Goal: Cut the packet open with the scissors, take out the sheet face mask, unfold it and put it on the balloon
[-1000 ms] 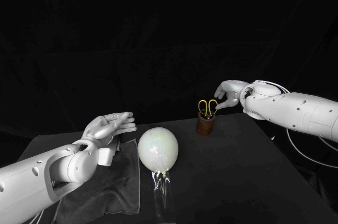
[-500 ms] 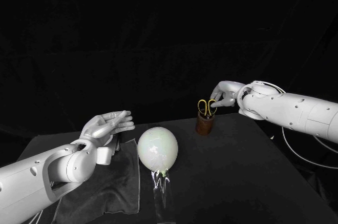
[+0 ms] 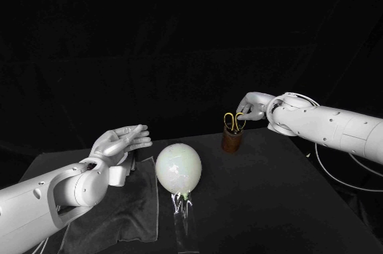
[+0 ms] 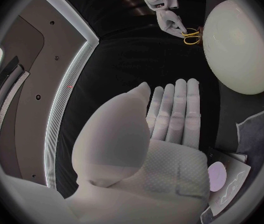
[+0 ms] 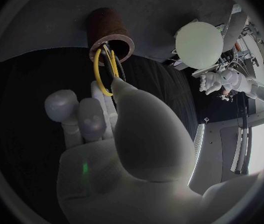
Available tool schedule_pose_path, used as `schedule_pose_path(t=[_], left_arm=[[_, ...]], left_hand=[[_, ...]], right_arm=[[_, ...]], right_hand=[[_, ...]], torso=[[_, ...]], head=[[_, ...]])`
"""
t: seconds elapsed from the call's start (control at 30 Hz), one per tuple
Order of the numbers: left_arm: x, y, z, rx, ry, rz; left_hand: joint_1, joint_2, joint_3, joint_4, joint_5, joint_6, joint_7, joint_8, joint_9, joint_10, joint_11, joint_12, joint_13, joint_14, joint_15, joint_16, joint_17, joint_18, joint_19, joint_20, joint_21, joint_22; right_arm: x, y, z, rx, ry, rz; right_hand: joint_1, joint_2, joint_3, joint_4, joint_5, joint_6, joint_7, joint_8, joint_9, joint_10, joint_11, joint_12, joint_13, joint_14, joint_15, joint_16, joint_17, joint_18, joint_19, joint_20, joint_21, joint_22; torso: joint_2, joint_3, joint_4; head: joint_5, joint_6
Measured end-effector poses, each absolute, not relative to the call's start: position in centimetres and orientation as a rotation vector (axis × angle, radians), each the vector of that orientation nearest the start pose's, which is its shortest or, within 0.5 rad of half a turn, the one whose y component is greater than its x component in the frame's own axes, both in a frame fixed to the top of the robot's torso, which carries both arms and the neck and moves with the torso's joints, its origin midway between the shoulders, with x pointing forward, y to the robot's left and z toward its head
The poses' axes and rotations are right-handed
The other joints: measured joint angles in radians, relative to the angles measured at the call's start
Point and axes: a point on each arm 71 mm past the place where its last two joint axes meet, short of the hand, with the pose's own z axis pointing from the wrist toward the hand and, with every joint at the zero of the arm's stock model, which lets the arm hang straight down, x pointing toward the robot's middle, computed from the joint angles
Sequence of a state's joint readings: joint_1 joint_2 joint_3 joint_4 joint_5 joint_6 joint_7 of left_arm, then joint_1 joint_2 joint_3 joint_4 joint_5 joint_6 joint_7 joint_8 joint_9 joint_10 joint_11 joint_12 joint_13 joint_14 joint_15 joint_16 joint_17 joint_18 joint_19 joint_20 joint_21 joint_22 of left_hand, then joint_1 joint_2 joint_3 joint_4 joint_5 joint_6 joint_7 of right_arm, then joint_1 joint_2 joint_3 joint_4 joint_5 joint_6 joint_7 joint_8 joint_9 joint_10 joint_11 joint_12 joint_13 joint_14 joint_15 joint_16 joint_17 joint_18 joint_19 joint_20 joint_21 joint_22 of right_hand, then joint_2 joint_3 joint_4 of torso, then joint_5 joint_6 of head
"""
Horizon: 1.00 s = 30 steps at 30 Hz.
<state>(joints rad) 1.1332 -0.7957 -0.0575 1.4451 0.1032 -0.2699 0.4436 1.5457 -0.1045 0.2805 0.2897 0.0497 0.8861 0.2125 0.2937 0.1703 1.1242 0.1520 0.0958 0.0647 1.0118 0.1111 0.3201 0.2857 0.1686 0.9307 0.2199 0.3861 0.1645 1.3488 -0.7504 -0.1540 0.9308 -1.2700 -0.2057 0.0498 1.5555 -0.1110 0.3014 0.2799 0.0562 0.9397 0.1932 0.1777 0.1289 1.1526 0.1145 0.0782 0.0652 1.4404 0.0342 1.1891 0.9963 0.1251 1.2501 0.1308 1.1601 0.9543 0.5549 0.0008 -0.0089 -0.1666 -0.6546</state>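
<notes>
The scissors [image 3: 234, 121] stand blades down in a brown cup [image 3: 232, 143] at the back of the table, yellow handles up. My right hand [image 3: 254, 107] is at those handles; in the right wrist view its thumb and a finger pinch a yellow handle loop [image 5: 102, 69]. The pale balloon [image 3: 179, 167] stands in the middle on a clear stand [image 3: 182, 221]. Left of the balloon my left hand [image 3: 119, 141] hovers flat with straight fingers and holds nothing. The packet [image 4: 230, 178] lies beneath the left wrist, by the grey cloth.
A dark grey cloth [image 3: 119, 212] covers the table's left part, under my left arm. A cable [image 3: 339, 176] hangs off the right arm near the table's right edge.
My right hand has moved slightly left at the scissors' handles. The scissors still stand in the cup. The left hand has barely shifted.
</notes>
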Motion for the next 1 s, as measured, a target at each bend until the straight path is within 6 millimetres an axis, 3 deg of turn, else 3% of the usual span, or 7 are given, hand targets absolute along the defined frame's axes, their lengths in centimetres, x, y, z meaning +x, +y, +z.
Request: schedule_pose_path(t=[0.1, 0.4, 0.47, 0.53, 0.6, 0.8, 1.0], left_arm=[[48.91, 20.99, -22.18, -1.273, 1.399, -1.564], [48.90, 20.82, -22.17, -1.273, 1.400, -1.567], [48.91, 20.81, -22.17, -1.273, 1.399, -1.567], [48.93, 20.84, -22.18, -1.273, 1.399, -1.566], [48.94, 20.87, -22.19, -1.274, 1.398, -1.565], [48.96, 20.92, -22.20, -1.274, 1.398, -1.564], [49.04, 21.03, -22.23, -1.275, 1.395, -1.561]], left_hand=[[-0.001, -0.001, 0.000, 0.000, 0.000, 0.000, 0.000, 0.000, 0.000, 0.000, 0.000, 0.000, 0.000, 0.000, 0.000, 0.000, 0.000, 0.000, 0.000, 0.000, 0.000, 0.000], [-0.005, 0.003, 0.006, 0.000, 0.000, 0.005, 0.002, 0.000, 0.000, 0.003, 0.004, -0.004, 0.000, 0.000, 0.000, 0.000, 0.001, -0.003, 0.000, 0.000, 0.000, -0.001], [-0.005, 0.003, 0.006, 0.000, 0.000, 0.005, 0.002, 0.000, 0.000, 0.003, 0.004, -0.004, 0.000, 0.000, 0.000, 0.000, 0.001, 0.004, 0.000, 0.000, 0.000, -0.001], [-0.012, 0.010, 0.008, 0.002, 0.000, 0.005, 0.002, 0.000, 0.000, 0.003, 0.003, -0.007, 0.000, 0.000, 0.000, 0.000, 0.004, 0.004, 0.000, 0.000, 0.000, -0.001], [-0.016, 0.013, 0.009, 0.002, 0.000, 0.005, 0.002, 0.000, 0.000, 0.003, 0.004, -0.009, 0.000, 0.000, 0.000, 0.000, 0.005, 0.004, 0.000, 0.000, 0.000, -0.002], [-0.035, 0.020, 0.011, 0.000, 0.000, 0.005, 0.002, 0.000, -0.001, 0.007, 0.000, -0.015, 0.000, 0.002, 0.002, 0.000, 0.009, 0.004, 0.000, 0.000, 0.000, -0.003], [-0.039, 0.016, 0.014, 0.003, 0.000, 0.006, 0.002, 0.000, -0.001, 0.007, 0.000, -0.015, 0.000, 0.002, 0.002, 0.000, 0.009, 0.003, 0.000, 0.000, 0.000, -0.003]], right_arm=[[57.99, -34.86, -16.62, 0.054, 1.714, 0.315], [58.03, -34.98, -16.75, 0.056, 1.721, 0.306], [58.00, -34.91, -16.75, 0.057, 1.720, 0.311], [57.95, -34.82, -16.75, 0.062, 1.717, 0.321], [57.92, -34.78, -16.72, 0.069, 1.711, 0.331], [57.91, -34.81, -16.47, 0.098, 1.674, 0.359], [57.81, -34.86, -16.14, 0.124, 1.626, 0.377]], right_hand=[[-0.008, -0.013, 0.008, 0.003, -0.002, 0.000, 0.000, 0.000, 0.001, 0.005, 0.001, -0.006, 0.000, 0.004, -0.004, 0.006, 0.006, -0.002, 0.002, -0.002, 0.007, 0.012], [0.001, -0.015, 0.048, -0.009, -0.004, 0.032, -0.014, 0.019, 0.009, 0.046, -0.012, -0.006, 0.002, 0.018, -0.012, 0.046, 0.053, -0.003, 0.031, -0.009, 0.053, 0.072], [0.006, 0.000, 0.072, -0.006, -0.004, 0.069, -0.030, 0.043, 0.023, 0.091, -0.025, 0.009, 0.007, 0.027, -0.020, 0.078, 0.093, -0.019, 0.056, -0.017, 0.087, 0.121], [0.000, 0.009, 0.090, -0.009, -0.005, 0.085, -0.042, 0.058, 0.032, 0.113, -0.030, 0.014, 0.008, 0.026, -0.031, 0.097, 0.116, -0.019, 0.066, -0.027, 0.109, 0.152], [-0.001, 0.018, 0.109, -0.016, -0.007, 0.097, -0.054, 0.074, 0.044, 0.118, -0.025, 0.020, 0.011, 0.024, -0.037, 0.115, 0.136, -0.020, 0.084, -0.030, 0.132, 0.185], [-0.011, 0.033, 0.149, -0.036, -0.009, 0.115, -0.072, 0.122, 0.086, 0.134, -0.009, 0.035, 0.025, 0.025, -0.054, 0.139, 0.165, -0.041, 0.110, -0.046, 0.176, 0.247], [-0.031, 0.033, 0.188, -0.052, -0.004, 0.111, -0.079, 0.161, 0.126, 0.134, -0.009, 0.037, 0.035, 0.026, -0.063, 0.153, 0.185, -0.042, 0.120, -0.055, 0.197, 0.282]], torso=[[-0.001, -0.0001, -0.0003], [-0.001, -0.0003, -0.0001], [-0.001, -0.0005, -0.0001], [-0.001, -0.0008, -0.0002], [-0.001, -0.0008, -0.0002], [-0.001, -0.0009, 0.0003], [-0.002, -0.0010, -0.0002]], head=[[0.000, -0.001], [0.001, -0.005], [0.002, -0.005], [0.002, -0.005], [0.002, -0.005], [0.000, -0.004], [-0.001, -0.002]])
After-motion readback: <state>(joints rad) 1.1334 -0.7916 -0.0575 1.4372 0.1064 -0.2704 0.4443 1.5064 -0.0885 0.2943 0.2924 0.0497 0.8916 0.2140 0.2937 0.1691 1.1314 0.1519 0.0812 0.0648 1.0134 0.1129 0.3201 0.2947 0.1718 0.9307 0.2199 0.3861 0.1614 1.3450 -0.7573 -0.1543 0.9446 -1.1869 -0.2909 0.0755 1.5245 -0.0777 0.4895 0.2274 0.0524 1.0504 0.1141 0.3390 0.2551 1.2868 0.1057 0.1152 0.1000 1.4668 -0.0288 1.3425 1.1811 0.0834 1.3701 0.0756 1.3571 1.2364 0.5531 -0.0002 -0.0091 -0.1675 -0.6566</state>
